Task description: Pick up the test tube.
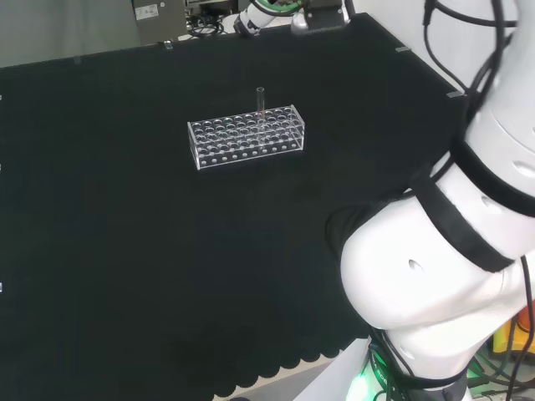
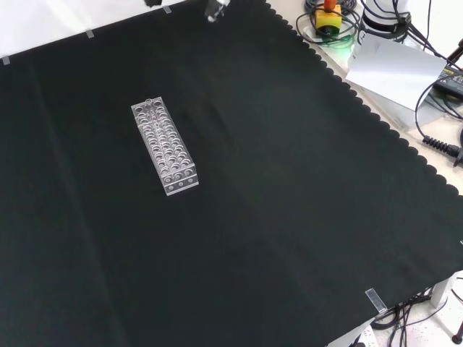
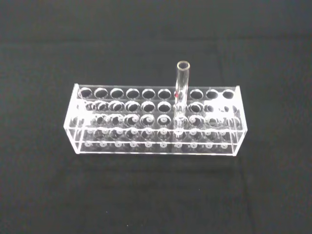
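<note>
Here the test tube (image 3: pixel 181 92) stands upright in the clear rack (image 3: pixel 155 141), well inside the cloth's (image 1: pixel 125 276) edges. The hand is not holding the tube; whether it is open or closed I cannot tell. A skewed approach could tip the light rack.

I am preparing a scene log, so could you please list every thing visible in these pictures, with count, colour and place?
Clear glass test tube: one, transparent, standing upright in a hole of the rack, its open top above the rack.
Clear plastic test tube rack: one, transparent with rows of round holes, on the cloth left of centre in the front view.
Black cloth: one, black with a scalloped edge, covering the bench.
Cables and equipment: several, mixed colours, beyond the cloth at the front view's upper right.
White robot arm links: white with black bands, at the head view's right.
</note>
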